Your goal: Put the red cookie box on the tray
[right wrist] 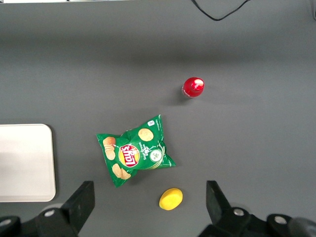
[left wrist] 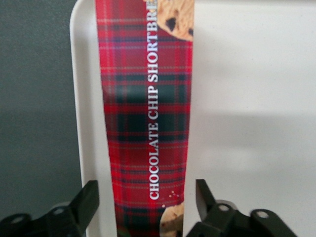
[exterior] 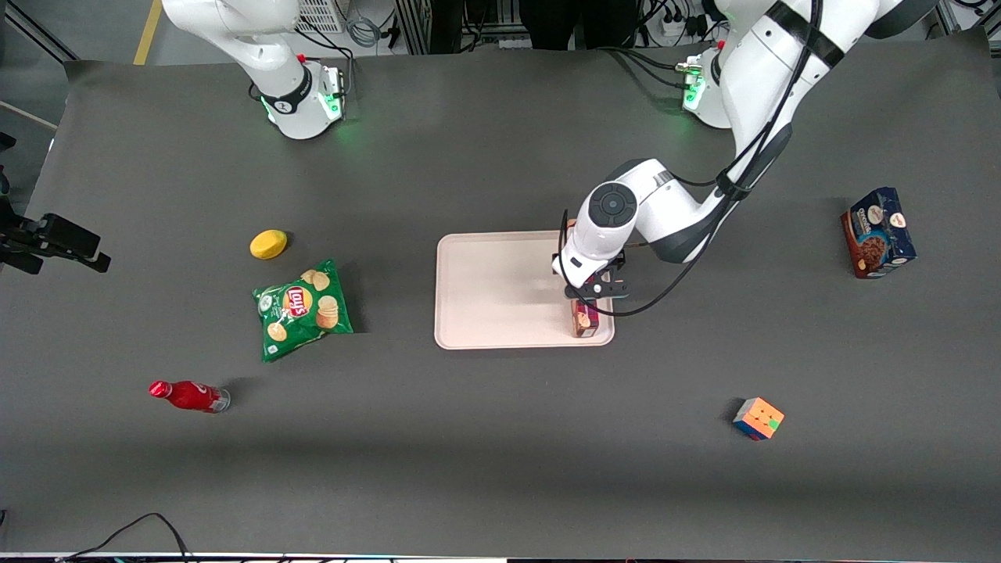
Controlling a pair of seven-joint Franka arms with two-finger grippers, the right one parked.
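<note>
Red cookie box [left wrist: 145, 123] lies on tray [exterior: 485, 289] along its edge, tool [left wrist: 145, 197] open astride its narrow width, not gripping; likely light, stiff, crushable carton.

Robotics lab: bench-mounted arms [exterior: 672, 211], dark mat [exterior: 500, 453], cable clutter [exterior: 500, 23]

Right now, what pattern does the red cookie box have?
Dark-red plaid on the red cookie box, clearest in the left wrist view; gripper straddles it.
</note>
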